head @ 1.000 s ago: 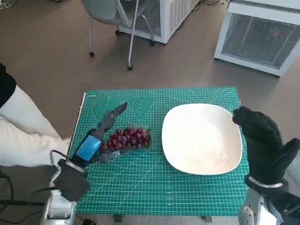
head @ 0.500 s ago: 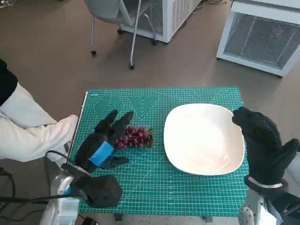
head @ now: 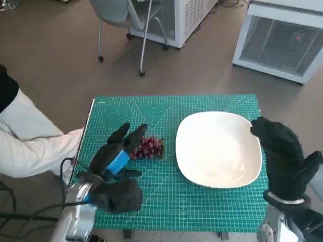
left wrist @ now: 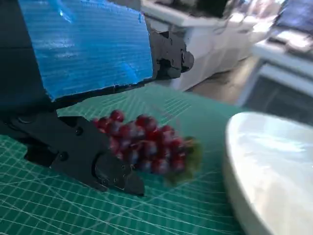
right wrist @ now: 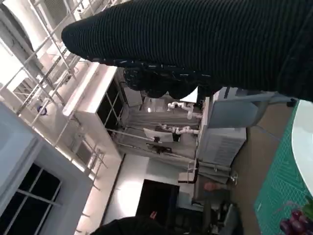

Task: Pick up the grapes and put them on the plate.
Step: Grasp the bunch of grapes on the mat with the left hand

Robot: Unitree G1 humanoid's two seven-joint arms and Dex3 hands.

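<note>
A bunch of dark red grapes [head: 149, 148] lies on the green cutting mat [head: 202, 212], left of the white plate [head: 218, 176]. My left hand [head: 117, 156] reaches over the bunch from its near left, with fingers [head: 136, 135] spread above the grapes and the thumb above the mat beside them. In the left wrist view the grapes [left wrist: 144, 142] sit between the upper fingers [left wrist: 168, 49] and the thumb [left wrist: 98, 164] of my left hand [left wrist: 83, 73], lying on the mat. My right hand [head: 282, 154] hovers upright at the plate's right edge, holding nothing.
A person's white trouser leg rests at the mat's left edge, close to my left arm. On the floor behind the table are a chair [head: 126, 20] and a white appliance [head: 285, 38]. The right wrist view shows the glove [right wrist: 195, 39] and a corner of the mat [right wrist: 279, 196].
My left hand has turned and moved down toward the grapes, its fingers now over the bunch's left side. The right hand and plate have not moved.
</note>
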